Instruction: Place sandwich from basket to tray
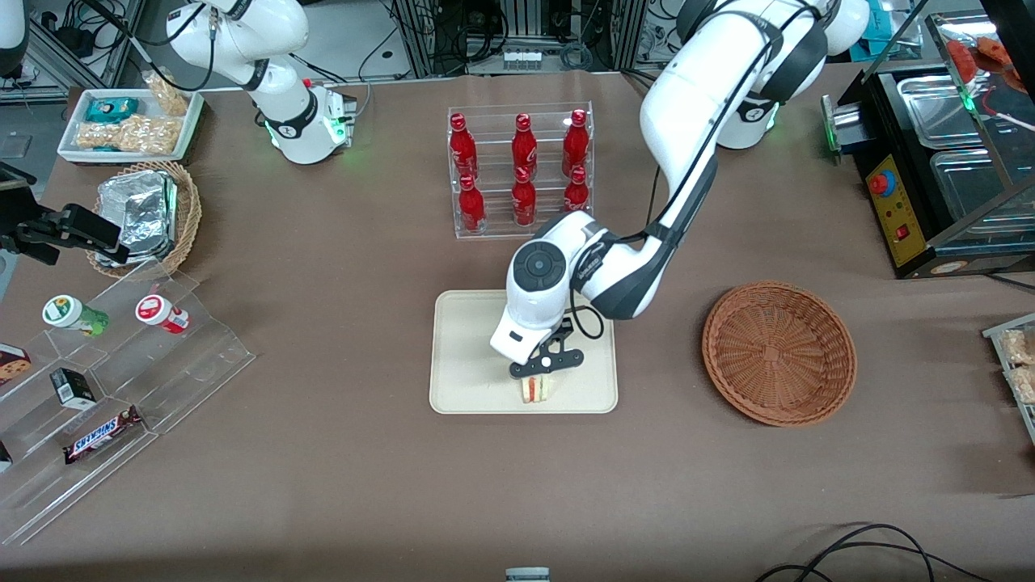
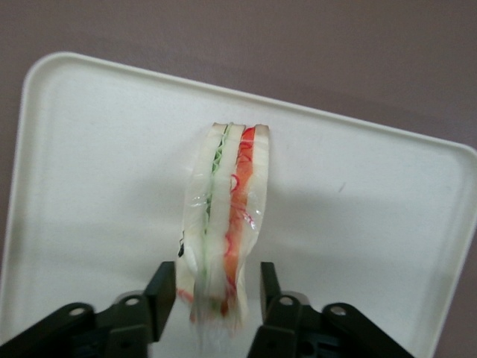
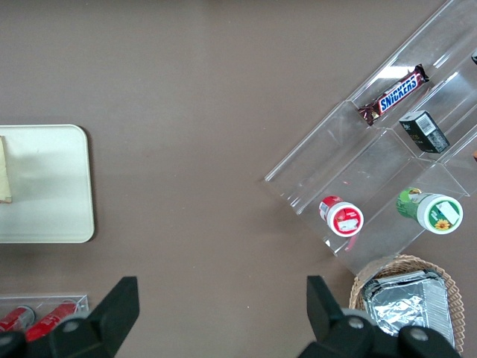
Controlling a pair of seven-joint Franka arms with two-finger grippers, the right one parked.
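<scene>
The sandwich (image 1: 537,390) is seen standing on edge on the tray (image 1: 469,380), at the rim nearest the front camera, bracketed by the left gripper (image 1: 539,377). Its fingers (image 2: 165,292) are set narrowly, one on each bread face; the wrap has just been released. The long axis is laid straight out from the fingertips, filling stripes uppermost. Toward the working arm's end, the basket (image 1: 779,352) is shown emptied.
</scene>
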